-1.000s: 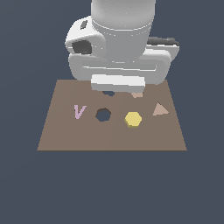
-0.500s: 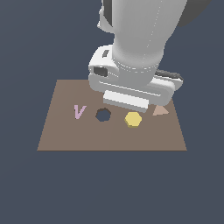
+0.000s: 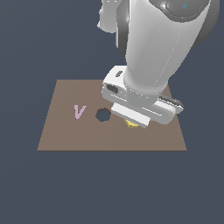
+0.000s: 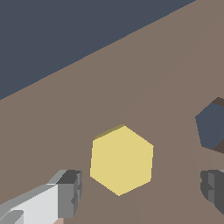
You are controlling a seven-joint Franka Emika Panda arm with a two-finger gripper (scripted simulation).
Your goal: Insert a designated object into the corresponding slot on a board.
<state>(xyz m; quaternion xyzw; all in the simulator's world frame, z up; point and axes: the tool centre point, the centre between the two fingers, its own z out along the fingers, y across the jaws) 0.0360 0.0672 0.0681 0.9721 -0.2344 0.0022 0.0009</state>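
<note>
The yellow hexagonal block (image 4: 121, 160) lies flat on the brown board (image 4: 144, 65). In the exterior view only a sliver of the yellow block (image 3: 131, 124) shows under the arm's hand. My gripper (image 4: 140, 192) is open, its two fingers standing on either side of the block and apart from it; one fingertip (image 4: 70, 192) is grey and blocky. The hexagon-outlined slot (image 3: 103, 115) is a dark hole just to the exterior view's left of the block, and the slot (image 4: 213, 125) also appears in the wrist view. In the exterior view a finger shows as a white block below the hand.
A pink V (image 3: 79, 111) lies on the board (image 3: 57, 131) to the exterior view's left of the slot. The arm's large white body covers the board's far right part. Dark floor surrounds the board.
The arm has come down and toward the board's near side, now covering the yellow block and the pieces at the right that showed earlier.
</note>
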